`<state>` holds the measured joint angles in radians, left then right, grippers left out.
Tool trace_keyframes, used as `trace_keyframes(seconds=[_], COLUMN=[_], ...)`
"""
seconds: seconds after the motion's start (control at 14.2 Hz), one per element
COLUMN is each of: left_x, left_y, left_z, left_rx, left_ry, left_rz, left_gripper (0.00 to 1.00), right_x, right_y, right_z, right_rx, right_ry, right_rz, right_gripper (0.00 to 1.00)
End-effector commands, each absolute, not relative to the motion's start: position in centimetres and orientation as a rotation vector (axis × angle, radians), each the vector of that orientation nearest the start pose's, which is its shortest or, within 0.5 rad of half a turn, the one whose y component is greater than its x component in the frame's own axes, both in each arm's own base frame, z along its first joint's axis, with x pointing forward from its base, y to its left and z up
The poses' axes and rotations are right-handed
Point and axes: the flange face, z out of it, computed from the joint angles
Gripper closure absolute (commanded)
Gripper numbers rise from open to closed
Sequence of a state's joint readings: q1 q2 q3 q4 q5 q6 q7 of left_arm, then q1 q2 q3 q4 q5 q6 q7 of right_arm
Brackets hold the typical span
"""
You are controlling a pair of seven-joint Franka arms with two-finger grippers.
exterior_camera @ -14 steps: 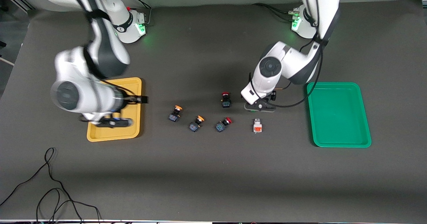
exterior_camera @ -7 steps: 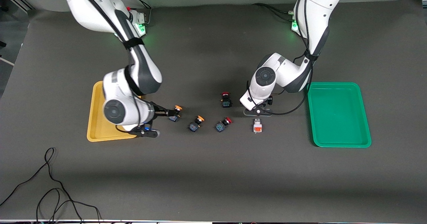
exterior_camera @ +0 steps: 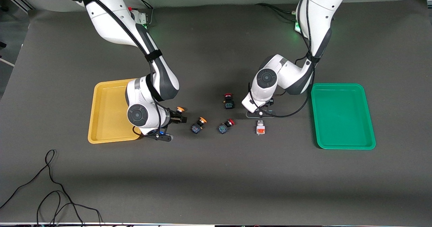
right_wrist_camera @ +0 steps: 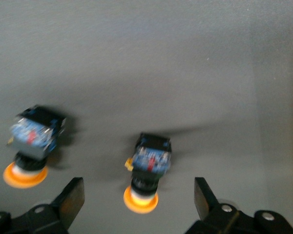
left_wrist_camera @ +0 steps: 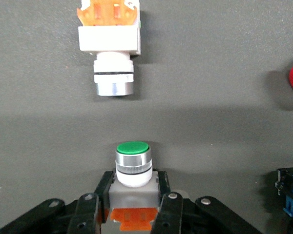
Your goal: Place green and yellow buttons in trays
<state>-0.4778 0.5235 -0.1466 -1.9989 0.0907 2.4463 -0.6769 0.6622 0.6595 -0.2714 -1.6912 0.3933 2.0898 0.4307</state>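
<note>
My left gripper (exterior_camera: pixel 260 112) (left_wrist_camera: pixel 134 179) is shut on a white blocky button with a green cap and an orange band (left_wrist_camera: pixel 133 163); the front view hides that button under the gripper. A second white button with an orange band (exterior_camera: pixel 260 128) (left_wrist_camera: pixel 109 48) lies on the table just nearer the front camera. My right gripper (exterior_camera: pixel 178 118) (right_wrist_camera: pixel 139 195) is open, with its fingers on either side of a yellow-capped button (exterior_camera: pixel 180 110) (right_wrist_camera: pixel 142 192). Another yellow-capped button (exterior_camera: pixel 199 124) (right_wrist_camera: pixel 27 170) lies beside it. The yellow tray (exterior_camera: pixel 108 98) and the green tray (exterior_camera: pixel 342 115) are both empty.
Two red-capped buttons (exterior_camera: pixel 228 100) (exterior_camera: pixel 225 125) lie between the grippers. The yellow tray lies beside my right arm's wrist. The green tray lies toward the left arm's end. Loose black cables (exterior_camera: pixel 50 186) lie at the near corner by the right arm's end.
My right arm has swung from over the yellow tray to the yellow-capped button. My left gripper has shifted slightly toward the front camera.
</note>
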Motion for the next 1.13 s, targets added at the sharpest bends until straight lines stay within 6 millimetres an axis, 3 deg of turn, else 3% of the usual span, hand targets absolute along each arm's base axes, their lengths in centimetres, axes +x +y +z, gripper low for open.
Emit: trace_keyframes(seconds=[0.0, 0.21, 0.28, 0.35, 0.42, 0.49, 0.56, 0.7, 0.84, 0.91, 1.06], left_x=[50.5, 53.3, 54.1, 54.8, 55.4, 56.0, 56.7, 58.4, 59.4, 59.9, 59.6], left_y=[-34.8, -32.3, -30.4, -28.3, -26.0, -22.9, -19.3, -11.3, -5.1, -2.9, -1.9], left_z=[25.4, 33.8, 35.4, 37.2, 38.3, 39.4, 39.9, 39.7, 38.4, 36.5, 31.1], left_rx=[-3.058, -3.062, -3.068, -3.091, -3.106, -3.109, -3.105, -3.115, -3.122, -3.119, -3.09], left_ry=[-0.052, -0.094, -0.088, -0.078, -0.047, -0.022, 0.014, 0.085, 0.132, 0.146, 0.18], left_rz=[0.112, 0.09, 0.09, 0.099, 0.14, 0.174, 0.217, 0.265, 0.273, 0.262, 0.203], left_gripper=[0.76, 0.79, 0.81, 0.82, 0.82, 0.82, 0.82, 0.82, 0.82, 0.82, 0.82], right_x=[58.1, 57.5, 57.5, 57.4, 57.6, 57.5, 57.5, 57.8, 58.7, 59.6, 60.7], right_y=[28.5, 29.0, 29.0, 29.0, 28.9, 29.0, 28.9, 28.5, 27.1, 25.8, 22.7], right_z=[17.9, 15.8, 15.8, 15.8, 15.9, 16.0, 16.2, 17.0, 19.7, 22.1, 27.2], right_rx=[-3.053, -3.028, -3.027, -3.028, -3.027, -3.025, -3.025, -3.018, -3.0, -2.988, -2.962], right_ry=[0.414, 0.458, 0.456, 0.456, 0.457, 0.461, 0.463, 0.474, 0.466, 0.461, 0.419], right_rz=[0.38, 0.389, 0.388, 0.39, 0.39, 0.394, 0.391, 0.389, 0.411, 0.412, 0.475], right_gripper=[0.0, 0.01, 0.12, 0.34, 0.77, 1.0, 1.0, 1.0, 1.0, 1.0, 1.0])
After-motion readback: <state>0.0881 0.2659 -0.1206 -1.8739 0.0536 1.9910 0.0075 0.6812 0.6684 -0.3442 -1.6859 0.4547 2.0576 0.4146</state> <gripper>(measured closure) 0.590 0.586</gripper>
